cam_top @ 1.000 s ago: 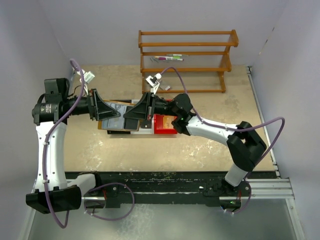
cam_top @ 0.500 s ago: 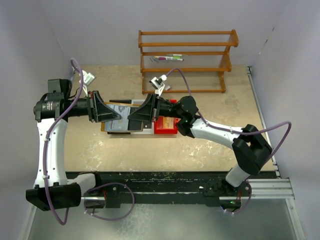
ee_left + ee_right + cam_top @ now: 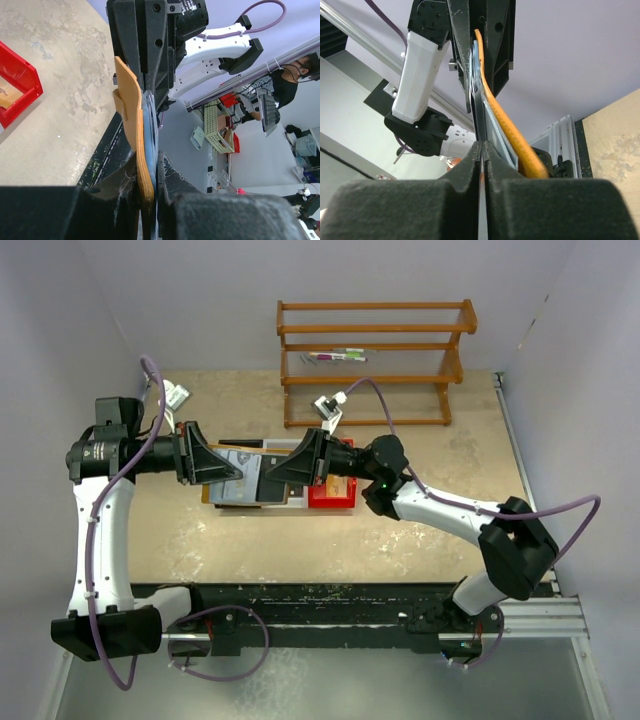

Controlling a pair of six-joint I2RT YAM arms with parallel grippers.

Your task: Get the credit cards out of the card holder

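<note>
Left fingers point(image 3: 75, 212) clamped on the tan card holder point(image 3: 128, 107), which is held edge-on above the surface point(image 3: 250, 540), just left of the red bin point(image 3: 335, 500). Right fingers point(image 3: 420, 210) pressed together on a thin dark card point(image 3: 480, 131) sticking out from the holder's pale blue inside, also left of the bin.

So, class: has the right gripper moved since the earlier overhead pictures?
Yes. The right gripper has drawn back rightward, towards the red bin, judged against the fixed wooden rack.
</note>
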